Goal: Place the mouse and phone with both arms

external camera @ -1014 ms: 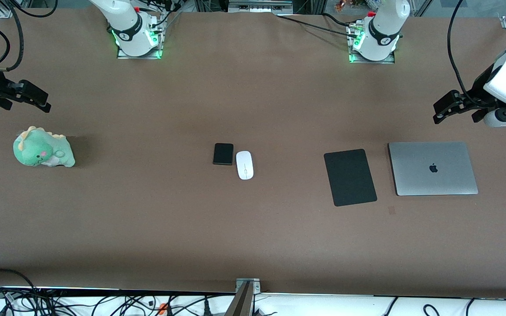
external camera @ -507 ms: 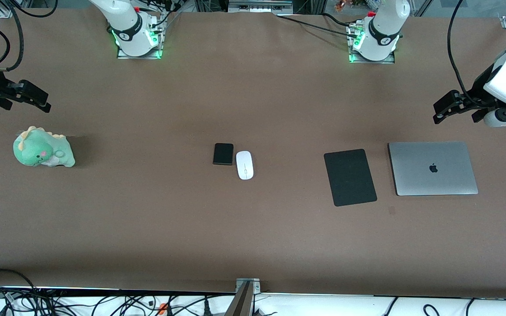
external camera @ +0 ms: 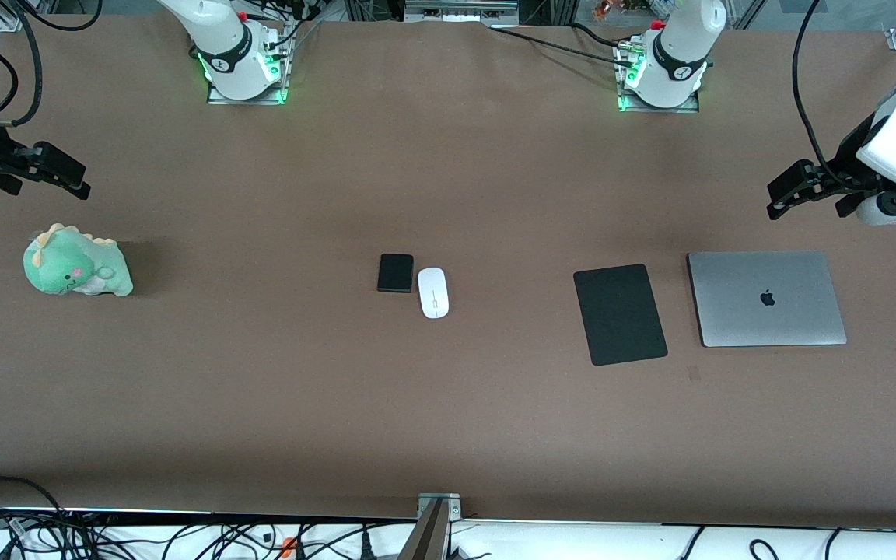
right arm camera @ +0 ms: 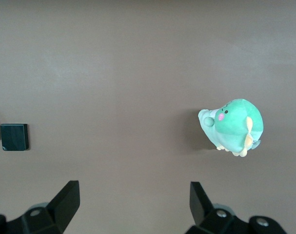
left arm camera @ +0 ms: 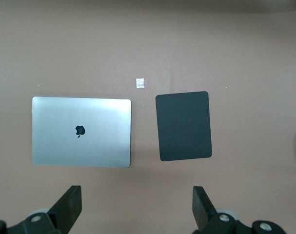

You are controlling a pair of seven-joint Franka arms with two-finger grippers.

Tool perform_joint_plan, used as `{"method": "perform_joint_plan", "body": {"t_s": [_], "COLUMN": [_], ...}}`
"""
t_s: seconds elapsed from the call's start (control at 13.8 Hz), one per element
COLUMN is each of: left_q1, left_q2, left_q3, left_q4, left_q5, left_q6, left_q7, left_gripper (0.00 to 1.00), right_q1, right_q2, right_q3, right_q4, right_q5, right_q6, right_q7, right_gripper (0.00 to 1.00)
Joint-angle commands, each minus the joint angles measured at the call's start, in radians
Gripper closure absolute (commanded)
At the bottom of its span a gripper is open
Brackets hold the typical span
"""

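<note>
Worktop [external camera: 448, 428]: brown surface, carrying all items listed here.

Mouse [external camera: 433, 292]: white oval, lying flat near the middle of the worktop, thin grey line running down its centre. It is sitting just beside the phone, on the side toward the left arm's end, and slightly nearer the front camera.

Phone [external camera: 395, 273]: small black slab with rounded corners, lying flat, dark face showing. Nothing is gripping it or the mouse.

Mouse pad [external camera: 620, 313]: larger flat black rectangle, lying toward the left arm's end, well apart from the mouse and slightly skewed.

Laptop [external camera: 766, 298]: silver, lid closed, logo showing, lying just beside the mouse pad and closer still to the left arm's end.

Plush toy [external camera: 76, 271]: green dinosaur with yellow spikes and a pink cheek, sitting toward the right arm's end, well apart from the phone.

Left end effector [external camera: 789, 190]: hanging in the air by the laptop's end of the worktop, fingers [left arm camera: 69, 204] standing wide apart, holding nothing. This arm is waiting.

Right end effector [external camera: 67, 177]: hanging above the worktop near the plush toy, fingers [right arm camera: 67, 197] likewise spread wide, holding nothing. This arm is waiting too.
</note>
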Motion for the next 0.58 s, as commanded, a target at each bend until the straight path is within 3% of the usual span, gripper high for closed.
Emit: {"method": "perform_joint_plan", "body": {"t_s": [0.0, 0.51], "left_q1": [-0.006, -0.020], "left_q2": [0.002, 0.044], "left_q3": [-0.015, -0.076], "left_q4": [0.024, 0.035], "left_q5": [-0.030, -0.018], "left_q6": [-0.002, -0.017], "left_q7": [0.017, 0.006], "left_gripper": [0.00, 0.00], "right_q1": [-0.003, -0.003], "right_q2": [-0.016, -0.016], "right_q3": [0.005, 0.005], "right_q4": [-0.014, -0.014], "right_q5": [-0.001, -0.001], "right_q6": [-0.004, -0.004], "right_q7": [0.004, 0.002], "right_gripper": [0.00, 0.00]}}
